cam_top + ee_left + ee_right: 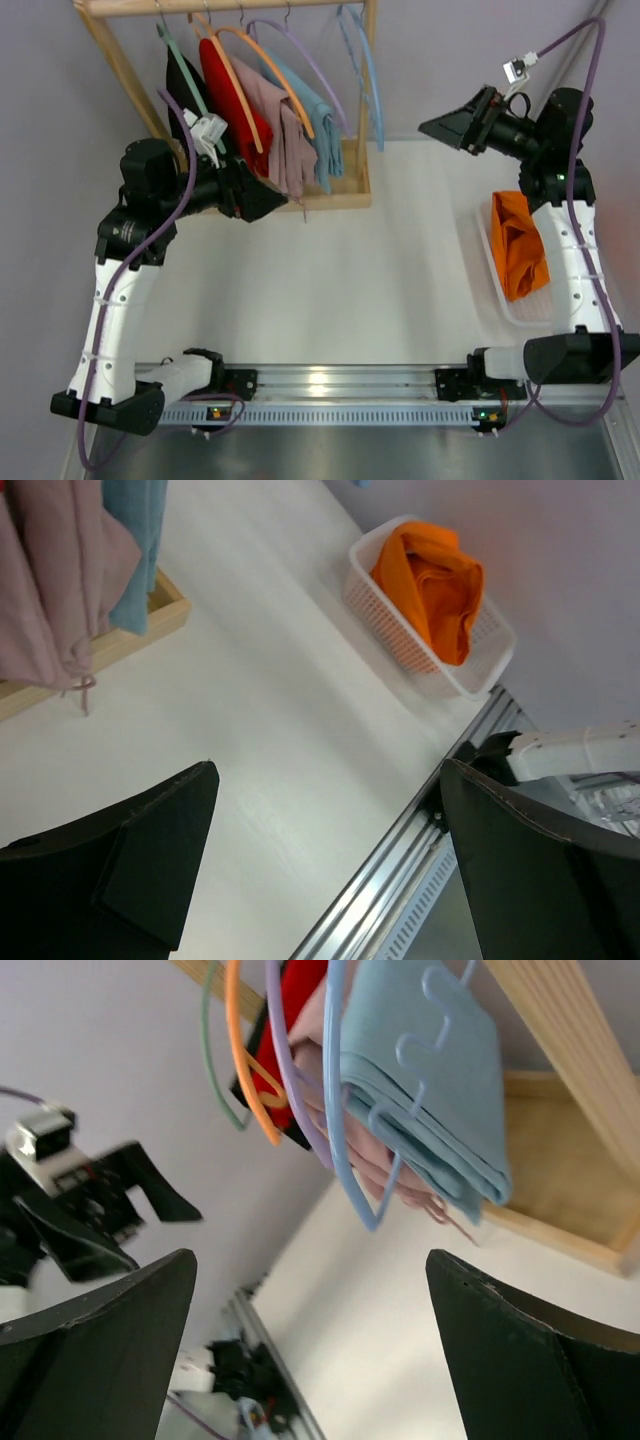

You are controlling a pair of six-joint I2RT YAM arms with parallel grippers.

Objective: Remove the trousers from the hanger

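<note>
1. A plain, pale lilac-grey wall [480, 60] stands behind.
2. The white worktop [350, 270] is evenly lit.
3. A wooden rack [119, 66] stands at its far left.
4. A metal rail [340, 382] along the near edge catches a glare.

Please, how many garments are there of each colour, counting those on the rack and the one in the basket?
black garment: 1
red garment: 1
pink garment: 1
light blue garment: 1
orange trousers: 1
Total: 5

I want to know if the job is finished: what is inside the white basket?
The orange trousers lie crumpled inside the white basket. They cover most of its floor, so anything beneath them cannot be seen.
</note>
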